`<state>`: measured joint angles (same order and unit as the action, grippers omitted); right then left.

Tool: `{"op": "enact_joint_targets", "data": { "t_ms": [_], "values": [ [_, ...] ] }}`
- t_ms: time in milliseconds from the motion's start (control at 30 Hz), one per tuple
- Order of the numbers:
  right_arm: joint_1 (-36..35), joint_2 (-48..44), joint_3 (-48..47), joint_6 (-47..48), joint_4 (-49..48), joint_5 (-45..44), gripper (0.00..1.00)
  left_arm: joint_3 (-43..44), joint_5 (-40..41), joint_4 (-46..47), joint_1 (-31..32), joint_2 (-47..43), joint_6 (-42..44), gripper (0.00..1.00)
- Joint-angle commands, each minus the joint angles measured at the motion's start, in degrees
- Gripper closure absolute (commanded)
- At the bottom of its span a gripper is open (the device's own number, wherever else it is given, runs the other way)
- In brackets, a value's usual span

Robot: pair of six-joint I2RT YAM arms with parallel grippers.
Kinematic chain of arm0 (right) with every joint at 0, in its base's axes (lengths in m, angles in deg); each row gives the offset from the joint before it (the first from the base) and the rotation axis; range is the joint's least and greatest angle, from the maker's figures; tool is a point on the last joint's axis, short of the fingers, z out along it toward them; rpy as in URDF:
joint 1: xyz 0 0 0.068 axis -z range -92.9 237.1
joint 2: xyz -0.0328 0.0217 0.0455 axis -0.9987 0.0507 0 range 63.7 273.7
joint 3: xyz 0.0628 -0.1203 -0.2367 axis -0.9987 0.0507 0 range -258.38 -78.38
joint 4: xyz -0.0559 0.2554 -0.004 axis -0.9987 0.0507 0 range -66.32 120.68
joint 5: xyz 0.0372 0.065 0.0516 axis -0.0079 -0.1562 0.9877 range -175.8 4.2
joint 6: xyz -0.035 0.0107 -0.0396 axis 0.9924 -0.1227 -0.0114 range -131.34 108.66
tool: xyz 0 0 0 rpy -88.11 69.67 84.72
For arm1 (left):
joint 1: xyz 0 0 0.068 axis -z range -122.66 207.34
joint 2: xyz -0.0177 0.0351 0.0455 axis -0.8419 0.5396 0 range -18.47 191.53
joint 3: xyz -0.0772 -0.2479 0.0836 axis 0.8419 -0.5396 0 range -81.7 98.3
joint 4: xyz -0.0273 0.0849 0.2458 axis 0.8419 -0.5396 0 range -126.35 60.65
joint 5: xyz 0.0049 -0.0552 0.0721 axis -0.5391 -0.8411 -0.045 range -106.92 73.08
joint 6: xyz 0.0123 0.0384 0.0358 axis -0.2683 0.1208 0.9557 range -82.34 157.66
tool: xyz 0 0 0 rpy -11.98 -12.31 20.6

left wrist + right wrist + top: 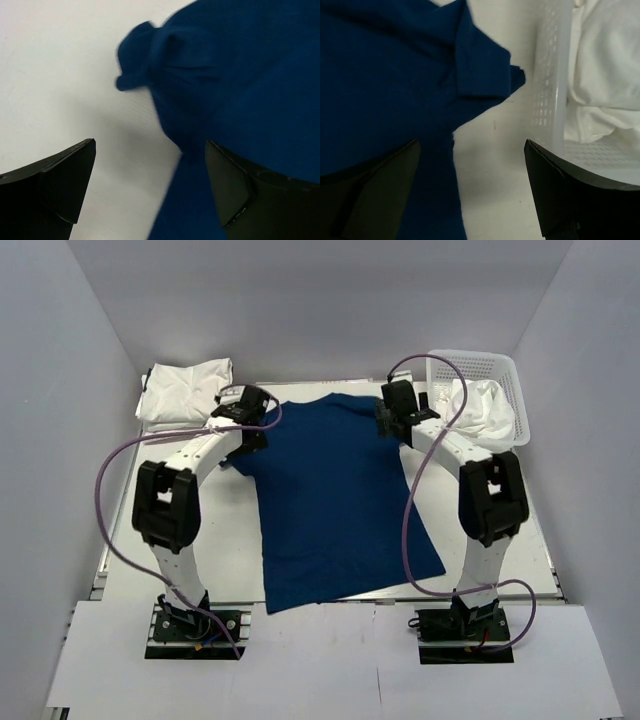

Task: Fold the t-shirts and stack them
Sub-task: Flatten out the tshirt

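Observation:
The royal blue t-shirt [335, 500] lies spread flat in the middle of the table, collar end far. My left gripper [247, 430] hovers open over its far left sleeve [145, 60], with the cloth edge between the jaws [150, 195]. My right gripper [392, 425] hovers open over the far right sleeve [485, 75], the shirt's side edge under its left jaw [470, 195]. A folded white t-shirt [185, 390] lies at the far left. More white shirts [490, 410] fill the basket, also in the right wrist view [605, 75].
The white mesh basket [505, 370] stands at the far right corner, its wall [550, 85] close to my right gripper. Grey walls enclose the table on three sides. Purple cables loop from both arms.

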<state>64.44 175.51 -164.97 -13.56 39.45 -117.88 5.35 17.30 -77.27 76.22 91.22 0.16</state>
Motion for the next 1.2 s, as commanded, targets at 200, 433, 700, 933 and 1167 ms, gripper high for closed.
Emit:
{"op": "enact_joint_targets", "data": {
  "t_ms": [200,433,700,933,1167],
  "values": [
    [-1.95,-18.37,14.5,-5.84,-4.61,24.85,0.1,3.12,-16.28,11.36,2.31,-2.67,8.14,0.0],
    [-5.99,-20.66,26.45,-12.18,-5.57,34.62,0.1,17.78,-20.94,11.97,2.31,13.24,14.81,0.0],
    [-8.37,-18.39,31.39,-15.01,-4.78,33.58,0.1,21.51,-17.27,11.18,0.64,21.79,13.87,0.0],
    [-6.7,-5.47,23.4,-17.38,2.24,24.34,0.1,2.37,-14.54,11.27,0.64,16.54,4.13,0.0],
    [-1.17,5.32,7.61,-16.59,6.9,21.18,0.1,-19.96,-13.56,3.72,3.7,1.07,-11.62,0.0]
  ]
}}
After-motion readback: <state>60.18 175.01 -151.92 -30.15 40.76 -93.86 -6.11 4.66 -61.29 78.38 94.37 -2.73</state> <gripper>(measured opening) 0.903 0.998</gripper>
